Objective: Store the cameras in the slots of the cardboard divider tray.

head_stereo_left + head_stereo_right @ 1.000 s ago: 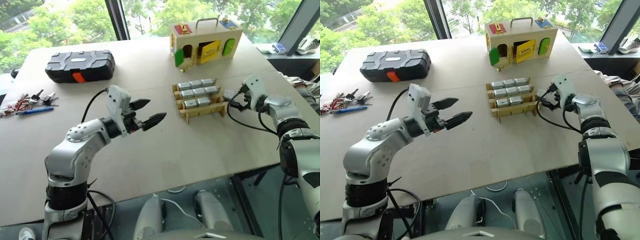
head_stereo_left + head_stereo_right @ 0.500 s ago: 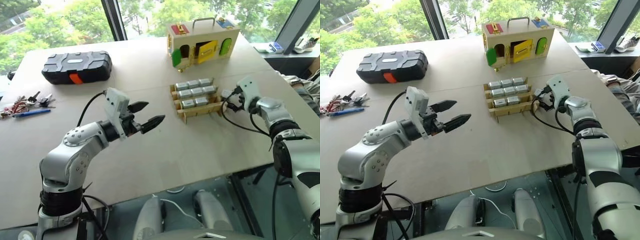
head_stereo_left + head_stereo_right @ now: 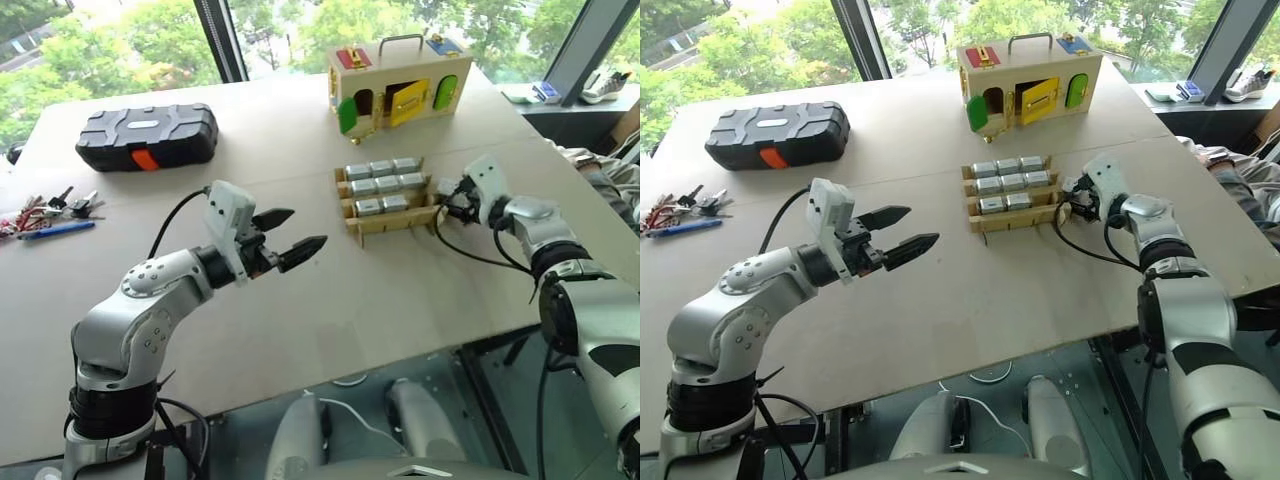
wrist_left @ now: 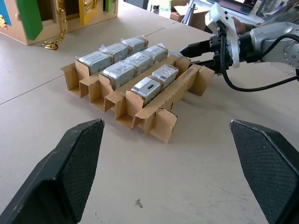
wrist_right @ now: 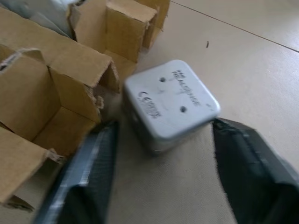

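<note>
Lying at the far left of the pale, matte desk (image 3: 330, 300) are a cluster of metal keys (image 3: 45, 207) and a blue pen (image 3: 55, 229), with a ribbed black plastic case (image 3: 147, 134), rounded at the corners and marked by an orange latch, behind them. Nearer the front, the left claw (image 3: 288, 236) hangs above bare desk, its two black tapered fingers (image 4: 74, 163) spread wide and holding nothing. Past it sits the tray (image 3: 395, 222), corrugated brown cardboard with ragged cut edges; its long rows run across the desk. Eight boxy silver-grey cameras (image 3: 383, 185), wrapped in clear film, lie in its slots, three in each of the two back rows and two in the front one. Behind stands a wooden box (image 3: 405, 80) with green and yellow doors and a metal handle. At the tray's right end the right claw (image 3: 449, 192) brackets one loose camera (image 5: 169, 103), a smooth grey block with rounded corners resting on the desk just beside the cardboard; whether the fingers (image 5: 81, 177) press it I cannot tell.
</note>
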